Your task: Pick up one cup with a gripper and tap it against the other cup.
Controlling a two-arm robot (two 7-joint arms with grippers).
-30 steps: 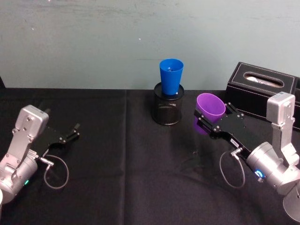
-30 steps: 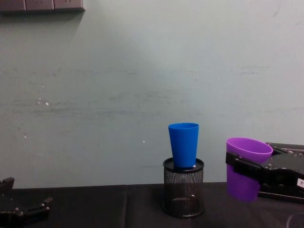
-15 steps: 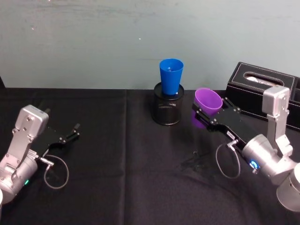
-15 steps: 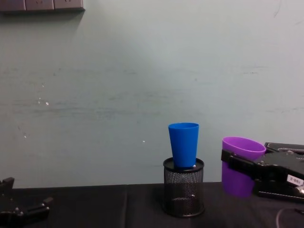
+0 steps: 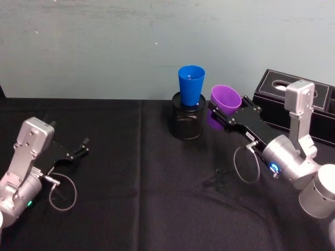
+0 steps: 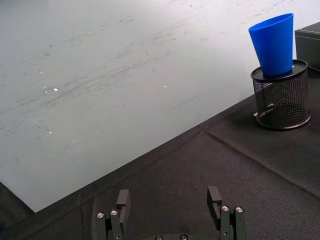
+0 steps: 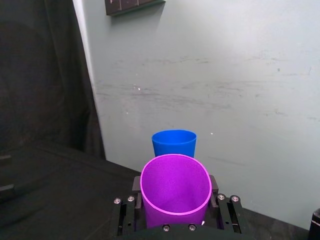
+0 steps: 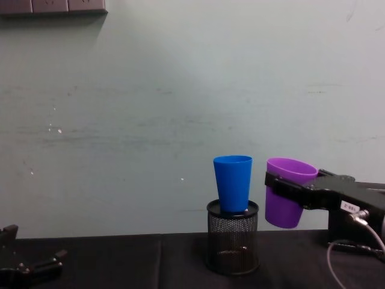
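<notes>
My right gripper point(image 8: 284, 188) reaches in from frame right, clamping the purple cup point(image 8: 281, 212) just beside the blue cup point(image 8: 233, 183); left gripper point(image 5: 84, 146) idles lower-left, fingers spread.

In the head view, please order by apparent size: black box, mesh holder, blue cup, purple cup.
1. Black box.
2. Mesh holder.
3. Blue cup and purple cup: alike; the right hand hides part of the purple one.
</notes>
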